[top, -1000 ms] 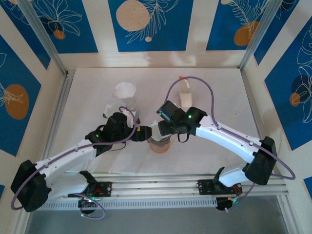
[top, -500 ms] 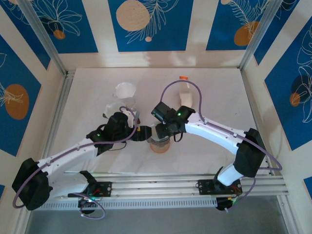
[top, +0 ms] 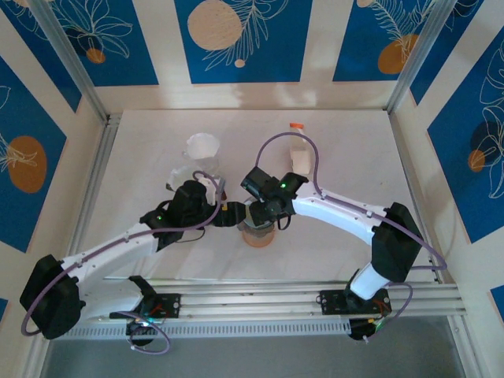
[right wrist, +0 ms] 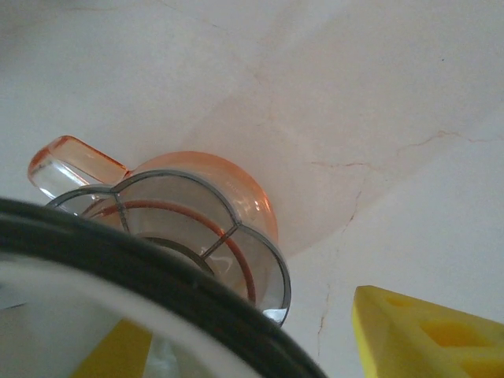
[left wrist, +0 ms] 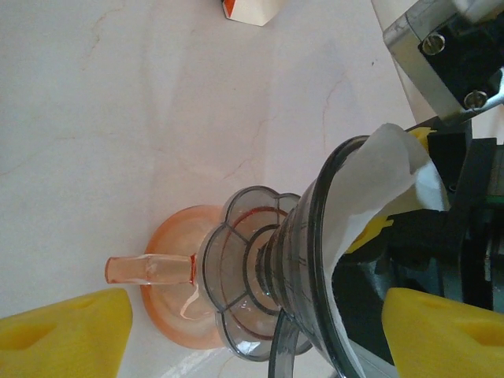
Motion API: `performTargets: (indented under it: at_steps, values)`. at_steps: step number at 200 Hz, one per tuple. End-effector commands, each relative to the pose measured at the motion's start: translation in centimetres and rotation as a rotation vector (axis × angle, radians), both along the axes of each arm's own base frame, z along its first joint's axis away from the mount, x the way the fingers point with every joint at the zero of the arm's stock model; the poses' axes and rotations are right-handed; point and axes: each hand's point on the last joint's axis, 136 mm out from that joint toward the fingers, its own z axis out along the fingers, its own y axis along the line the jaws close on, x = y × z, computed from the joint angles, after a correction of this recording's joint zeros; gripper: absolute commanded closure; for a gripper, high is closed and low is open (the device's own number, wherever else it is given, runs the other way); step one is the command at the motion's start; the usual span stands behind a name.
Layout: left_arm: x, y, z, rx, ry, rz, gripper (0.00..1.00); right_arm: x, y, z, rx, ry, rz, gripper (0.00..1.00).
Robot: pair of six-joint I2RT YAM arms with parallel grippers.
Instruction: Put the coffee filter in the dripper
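Observation:
A smoky-grey clear dripper [left wrist: 311, 228] sits on an orange glass cup [left wrist: 169, 260] near the table's front middle; the cup's edge [top: 258, 238] shows under the two grippers. The white paper coffee filter [left wrist: 378, 169] lies inside the dripper's cone, with its edge sticking out past the rim. My right gripper [top: 262, 213] hangs over the dripper and is open. One of its yellow fingers is inside the filter; the other [right wrist: 425, 331] stands outside, apart from the rim [right wrist: 197, 291]. My left gripper [top: 236, 214] is open at the dripper's left side, its fingers [left wrist: 63, 335] wide of the dripper.
A white bottle with an orange cap [top: 298, 153] stands behind the right arm. At the back left, a white cone-shaped thing [top: 202, 146] and a clear glass vessel [top: 183, 175] stand close to the left wrist. Open tabletop [top: 346, 150] lies at the right.
The right arm's elbow has swung left and forward, and its gripper has shifted slightly left over the dripper, coming down lower. The left arm has hardly moved.

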Motion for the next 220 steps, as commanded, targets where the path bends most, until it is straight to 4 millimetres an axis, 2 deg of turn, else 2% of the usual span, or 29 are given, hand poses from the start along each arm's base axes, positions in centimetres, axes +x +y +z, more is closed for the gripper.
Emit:
performTargets:
  at_steps: [1, 57, 111, 149, 220]
  values:
    - [0.2, -0.3, 0.1, -0.031, 0.005, -0.007, 0.17, -0.4, -0.1, -1.0, -0.01, 0.028, 0.001, 0.33]
    - [0.1, -0.4, -0.2, -0.03, 0.015, -0.009, 0.17, -0.4, 0.0, -1.8, -0.019, 0.034, -0.002, 0.33]
    - [0.1, -0.2, -1.1, -0.009, 0.032, -0.002, 0.24, -0.1, 0.2, -0.3, 0.001, -0.002, 0.0, 0.33]
    - [0.0, -0.2, -1.7, -0.001, 0.049, -0.004, 0.28, 0.0, 0.2, 1.6, 0.03, -0.041, -0.005, 0.33]
    - [0.0, -0.3, -1.7, -0.01, 0.053, -0.003, 0.3, 0.0, -0.4, 7.6, 0.137, -0.156, -0.024, 0.32]
